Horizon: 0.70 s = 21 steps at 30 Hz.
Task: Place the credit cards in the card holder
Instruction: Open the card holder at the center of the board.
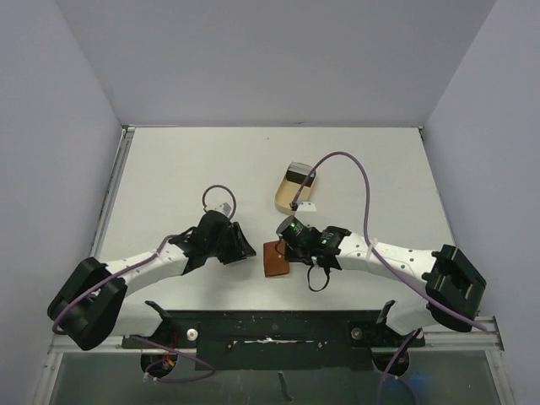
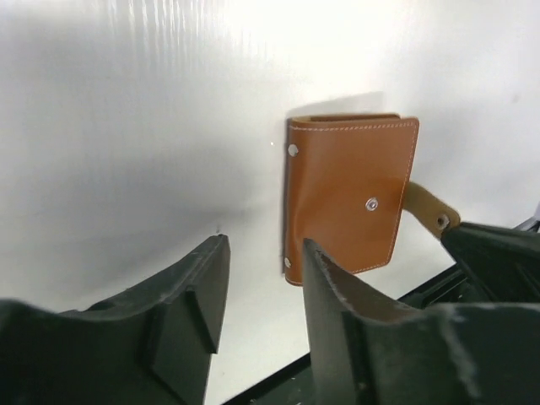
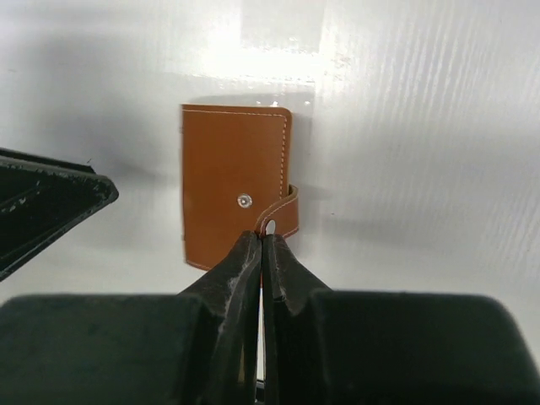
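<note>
The card holder (image 1: 275, 259), a small reddish-brown wallet, lies closed on the white table between the two arms. Its flat face and snap show in the left wrist view (image 2: 350, 194) and the right wrist view (image 3: 234, 181). My right gripper (image 3: 263, 236) is shut on the holder's strap tab (image 3: 283, 218), which sticks out sideways. My left gripper (image 2: 261, 253) stands open just beside the holder's left edge, with only bare table between its fingers. A pale and dark flat stack that looks like the credit cards (image 1: 299, 174) rests in the tan tray.
The tan oval tray (image 1: 285, 197) sits just behind the right gripper, with the right arm's small white camera mount next to it. A purple cable (image 1: 363, 181) arches over the right arm. Walls close in the table on the left, right and far sides.
</note>
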Each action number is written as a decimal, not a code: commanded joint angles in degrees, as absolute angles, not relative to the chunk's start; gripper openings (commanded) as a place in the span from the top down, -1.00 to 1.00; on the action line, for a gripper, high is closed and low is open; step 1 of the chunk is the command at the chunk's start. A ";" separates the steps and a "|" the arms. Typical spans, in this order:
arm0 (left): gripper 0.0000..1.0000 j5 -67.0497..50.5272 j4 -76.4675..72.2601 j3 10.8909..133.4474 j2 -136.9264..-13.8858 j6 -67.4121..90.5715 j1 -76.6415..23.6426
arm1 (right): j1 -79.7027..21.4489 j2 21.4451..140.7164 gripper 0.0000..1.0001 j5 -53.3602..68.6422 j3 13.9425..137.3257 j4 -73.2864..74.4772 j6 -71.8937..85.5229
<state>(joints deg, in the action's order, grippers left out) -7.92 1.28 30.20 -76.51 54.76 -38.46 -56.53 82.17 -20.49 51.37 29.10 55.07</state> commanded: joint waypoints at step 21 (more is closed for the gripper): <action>-0.19 -20.81 6.22 31.13 -59.64 49.24 -25.14 | -53.29 75.83 1.00 -4.95 51.33 12.39 60.40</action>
